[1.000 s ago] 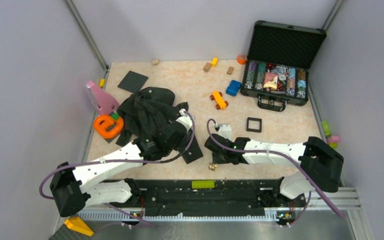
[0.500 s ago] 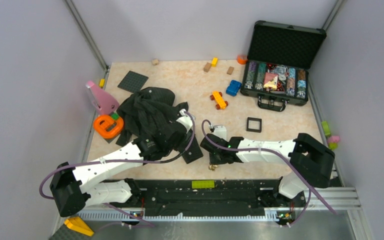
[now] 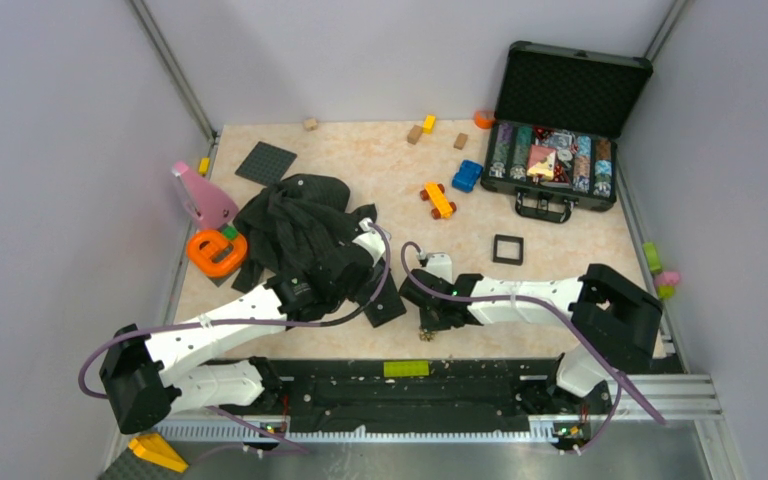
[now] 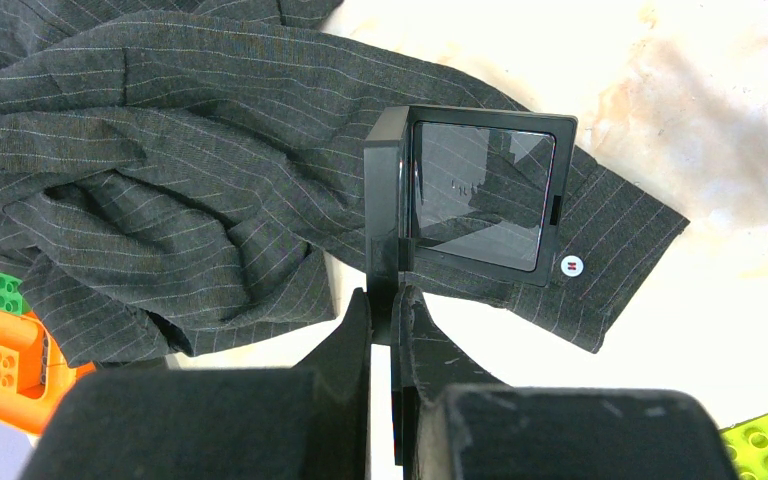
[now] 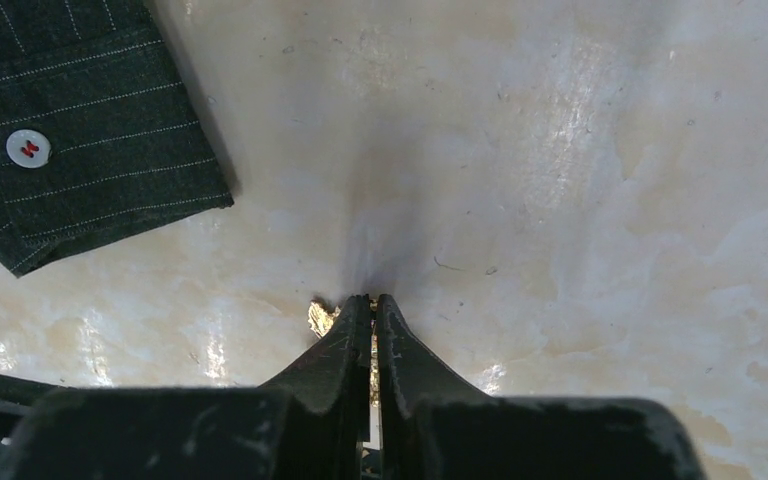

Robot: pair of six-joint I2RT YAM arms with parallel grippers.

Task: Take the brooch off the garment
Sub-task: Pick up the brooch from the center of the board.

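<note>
The garment (image 3: 295, 225), a dark pinstriped shirt, lies crumpled at the left of the table; its cuff with a white button (image 5: 28, 148) shows in the right wrist view. The small gold brooch (image 3: 426, 335) lies off the shirt on the bare table near the front edge. My right gripper (image 5: 372, 300) is shut on the brooch (image 5: 322, 317); gold shows between the fingers and sticks out to the left of the tips. My left gripper (image 4: 385, 300) is shut on the edge of a black square box with a clear window (image 4: 480, 195), held over the shirt sleeve (image 4: 160, 200).
An open black case of chips (image 3: 560, 150) stands at the back right. A black square frame (image 3: 507, 249), an orange toy car (image 3: 438, 200), a blue toy (image 3: 467, 176), a grey baseplate (image 3: 265, 162) and an orange and pink toy (image 3: 215, 250) lie around.
My right gripper has come down a little onto the brooch and its fingers have come together on it. The left arm has not moved.
</note>
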